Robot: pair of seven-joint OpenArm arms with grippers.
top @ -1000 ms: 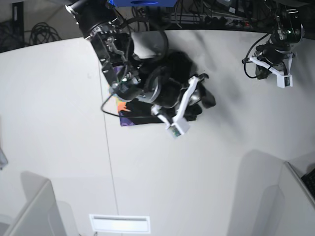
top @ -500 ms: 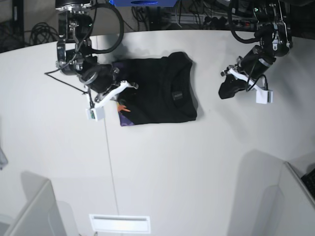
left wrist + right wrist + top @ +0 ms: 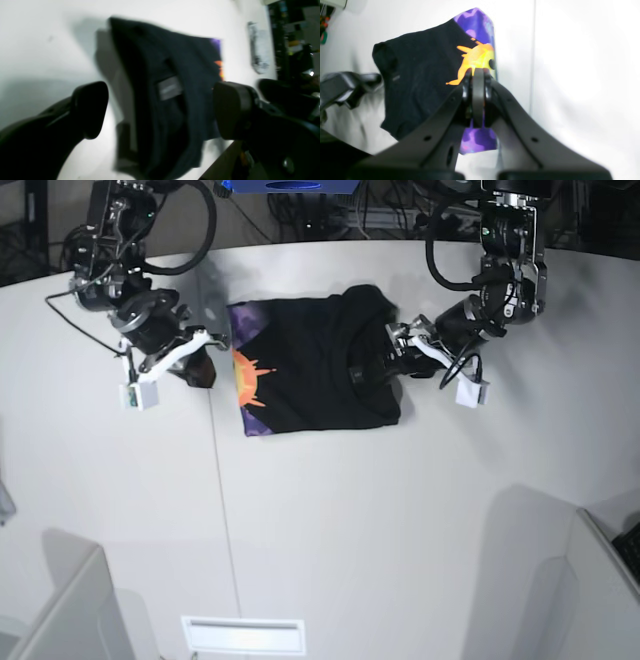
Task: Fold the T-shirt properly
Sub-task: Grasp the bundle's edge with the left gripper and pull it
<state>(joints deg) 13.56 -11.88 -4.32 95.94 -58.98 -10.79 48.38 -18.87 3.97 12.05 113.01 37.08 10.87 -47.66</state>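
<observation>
The black T-shirt (image 3: 310,370) lies folded into a rough rectangle on the white table (image 3: 330,510), with its orange and purple print (image 3: 245,380) along its left edge. My left gripper (image 3: 378,368) is open over the shirt's right edge. In the left wrist view the left gripper (image 3: 160,112) straddles the shirt (image 3: 195,62) near the grey tag (image 3: 170,87). My right gripper (image 3: 203,368) is shut and empty, just left of the shirt and apart from it. In the right wrist view its closed tips (image 3: 477,75) stand in front of the orange print (image 3: 477,56).
A thin seam (image 3: 218,480) runs down the table left of the shirt. White box-like walls stand at the front left (image 3: 60,610) and front right (image 3: 560,580). A white slot (image 3: 243,635) sits at the front edge. Cables and equipment (image 3: 330,210) lie behind the table.
My right arm has swung from over the shirt to its left side, uncovering the orange print. My left gripper has come in from the right to the shirt's right edge.
</observation>
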